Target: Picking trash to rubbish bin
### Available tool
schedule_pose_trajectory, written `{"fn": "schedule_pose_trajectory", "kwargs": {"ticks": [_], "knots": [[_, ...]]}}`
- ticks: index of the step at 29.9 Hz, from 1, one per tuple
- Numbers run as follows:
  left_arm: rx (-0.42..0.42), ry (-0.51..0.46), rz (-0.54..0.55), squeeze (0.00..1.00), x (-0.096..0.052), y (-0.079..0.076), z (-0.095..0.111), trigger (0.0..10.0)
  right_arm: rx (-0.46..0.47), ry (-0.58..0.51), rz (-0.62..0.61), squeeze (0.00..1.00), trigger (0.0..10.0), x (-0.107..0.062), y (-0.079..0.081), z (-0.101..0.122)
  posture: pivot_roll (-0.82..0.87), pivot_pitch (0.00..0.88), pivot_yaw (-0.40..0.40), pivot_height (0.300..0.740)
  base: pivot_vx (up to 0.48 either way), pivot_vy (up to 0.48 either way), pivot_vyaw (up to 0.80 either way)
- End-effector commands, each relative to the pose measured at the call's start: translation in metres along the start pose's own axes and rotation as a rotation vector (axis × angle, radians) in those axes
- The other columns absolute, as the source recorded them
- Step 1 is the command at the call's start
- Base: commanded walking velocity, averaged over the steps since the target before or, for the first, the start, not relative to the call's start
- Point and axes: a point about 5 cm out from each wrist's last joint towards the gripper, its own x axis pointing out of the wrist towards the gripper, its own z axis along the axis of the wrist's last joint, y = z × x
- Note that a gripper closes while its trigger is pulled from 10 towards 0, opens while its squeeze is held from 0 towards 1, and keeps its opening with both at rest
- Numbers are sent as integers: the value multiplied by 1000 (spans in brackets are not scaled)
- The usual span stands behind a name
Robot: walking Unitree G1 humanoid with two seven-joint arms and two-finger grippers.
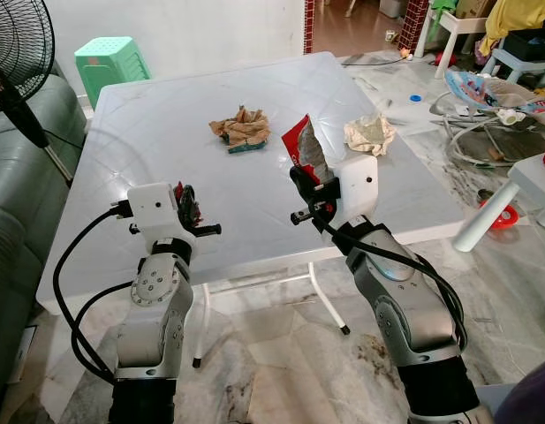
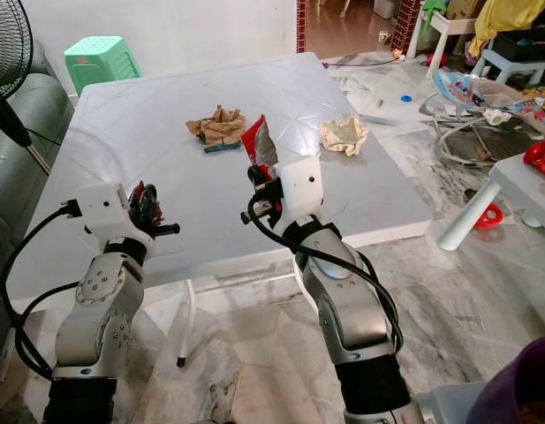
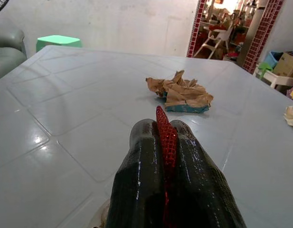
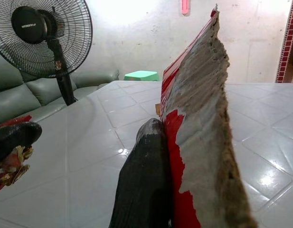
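- Left eye view: right gripper (image 1: pixel 309 187) fingers clench a red wrapper (image 1: pixel 307 150), raised off the counter (image 1: pixel 166 124) for carrying
- Left gripper (image 1: pixel 185 208) fingers pinch red mesh scrap (image 3: pixel 166 137)
- Brown paper (image 1: pixel 241 129) and pale wad (image 1: pixel 370 133) lie on the counter, likely next

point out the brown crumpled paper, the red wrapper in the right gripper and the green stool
brown crumpled paper (image 1: pixel 241 129), left eye view, middle of the wad
red wrapper (image 1: pixel 309 152), left eye view, silver inner face
green stool (image 1: pixel 111 58), left eye view, seat top

Silver jointed arms, white wrist housings, black cables, glossy black fingers (image 3: pixel 141 185)
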Motion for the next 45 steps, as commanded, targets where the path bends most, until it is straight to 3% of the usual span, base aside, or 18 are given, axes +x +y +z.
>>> {"fn": "schedule_pose_trajectory", "kwargs": {"ticks": [1,3,15,45], "knots": [[-4,-28,-25,0,1,-5,9,7686,14,-2,-14,0,0,1,-1,1,-48,52,31,740,0,0,0],[-7,-28,-28,0,1,-5,10,10000,19,-2,-16,0,0,1,-1,1,-47,51,30,740,0,0,0],[-39,-1,-58,0,2,-7,8,10000,34,2,-55,0,0,3,-5,1,-46,51,34,740,0,0,0],[-69,13,-124,0,2,-13,6,10000,28,27,-104,0,0,6,-11,-1,-46,41,41,740,0,-52,-789]]}}
